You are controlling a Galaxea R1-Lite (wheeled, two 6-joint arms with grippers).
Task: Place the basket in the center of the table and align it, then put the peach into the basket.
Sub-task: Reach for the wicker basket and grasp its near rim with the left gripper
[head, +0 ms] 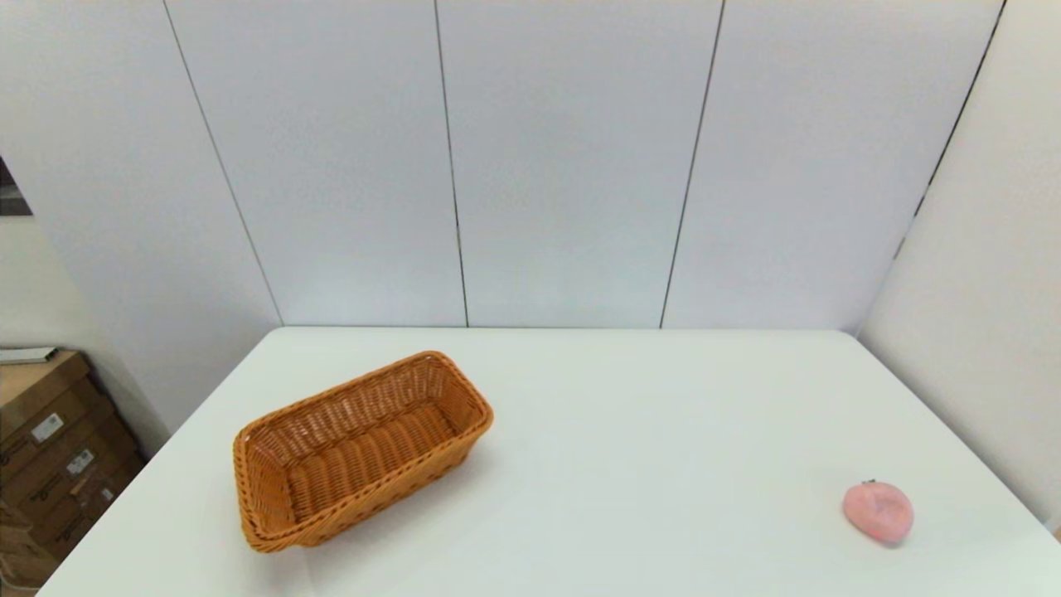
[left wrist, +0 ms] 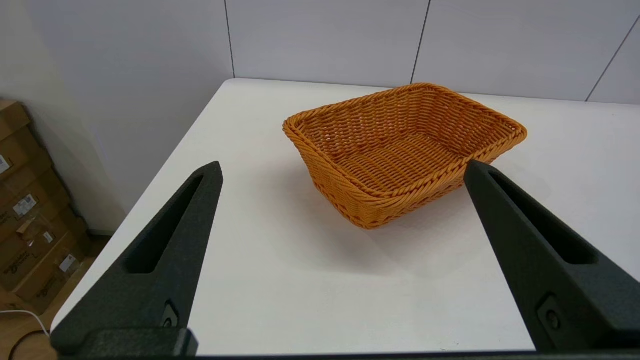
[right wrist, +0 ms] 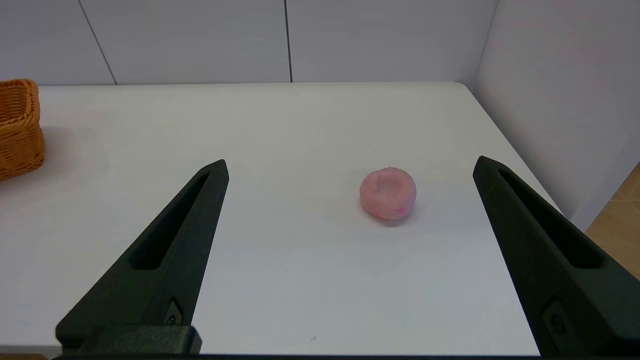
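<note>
Empty and skewed, the orange-brown wicker basket (head: 361,448) sits on the left half of the white worktop (head: 630,431), its long sides running diagonally. Well apart, near the right edge, lies the pale pink peach (head: 879,512), dimple up. Both hands hang back over the near edge: left hand (left wrist: 342,170) spread wide facing the basket, right hand (right wrist: 350,167) spread wide facing the peach, neither touching anything.

Basket (head: 362,448) sits empty on left half of table (head: 630,431), angled diagonally. Peach (head: 879,512) lies far right near the front edge, well apart. Cardboard boxes (head: 50,456) stacked beyond table's left side.
</note>
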